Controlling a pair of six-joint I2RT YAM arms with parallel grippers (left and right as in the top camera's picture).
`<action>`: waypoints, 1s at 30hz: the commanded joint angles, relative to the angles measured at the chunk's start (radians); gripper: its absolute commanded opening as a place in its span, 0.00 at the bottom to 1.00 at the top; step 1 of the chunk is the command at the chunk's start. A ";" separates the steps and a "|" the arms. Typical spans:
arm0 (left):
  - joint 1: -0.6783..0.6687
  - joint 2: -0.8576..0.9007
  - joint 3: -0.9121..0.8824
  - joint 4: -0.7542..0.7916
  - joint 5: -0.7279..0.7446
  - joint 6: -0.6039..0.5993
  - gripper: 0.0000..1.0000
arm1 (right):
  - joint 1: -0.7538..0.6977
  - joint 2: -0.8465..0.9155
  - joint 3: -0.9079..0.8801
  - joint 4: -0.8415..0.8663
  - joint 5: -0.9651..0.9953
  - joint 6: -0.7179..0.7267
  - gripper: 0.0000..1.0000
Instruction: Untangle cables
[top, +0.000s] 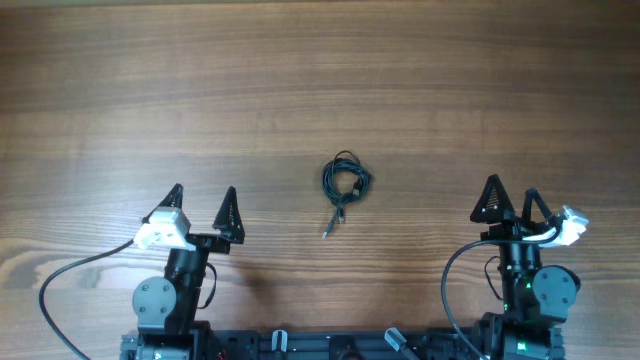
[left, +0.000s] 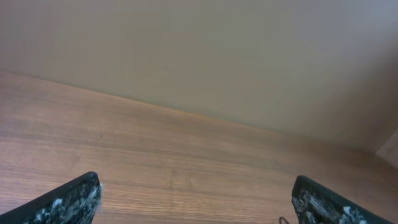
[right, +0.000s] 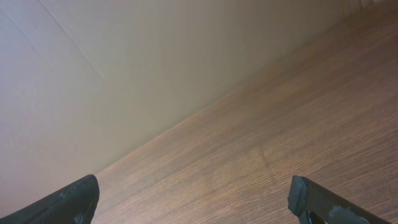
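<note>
The cables (top: 345, 182) lie as one small black coiled bundle near the middle of the wooden table, with a loose end and plug trailing toward the front. My left gripper (top: 202, 195) stands open at the front left, well apart from the bundle. At the front right my right gripper (top: 512, 195) is also open and empty. In the left wrist view the fingertips (left: 74, 198) are spread wide over bare wood, and a tiny bit of black cable (left: 283, 220) shows at the bottom edge. The right wrist view shows its fingertips (right: 314, 199) apart over bare wood, with no cable.
The wooden table (top: 320, 90) stretches far behind the bundle. A pale wall (left: 217, 50) rises behind the table's far edge. Thick black arm wires (top: 70, 280) loop beside the left arm base at the front, and the arm mounts line the front edge.
</note>
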 joint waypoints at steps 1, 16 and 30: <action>0.004 0.032 0.083 -0.016 0.012 -0.060 1.00 | -0.003 0.000 -0.001 0.003 -0.015 -0.010 1.00; 0.004 0.500 0.371 -0.060 0.137 -0.060 1.00 | -0.003 0.000 -0.001 0.003 -0.015 -0.010 1.00; -0.036 0.743 0.525 -0.132 0.222 -0.060 1.00 | -0.003 0.000 -0.001 0.003 -0.015 -0.010 1.00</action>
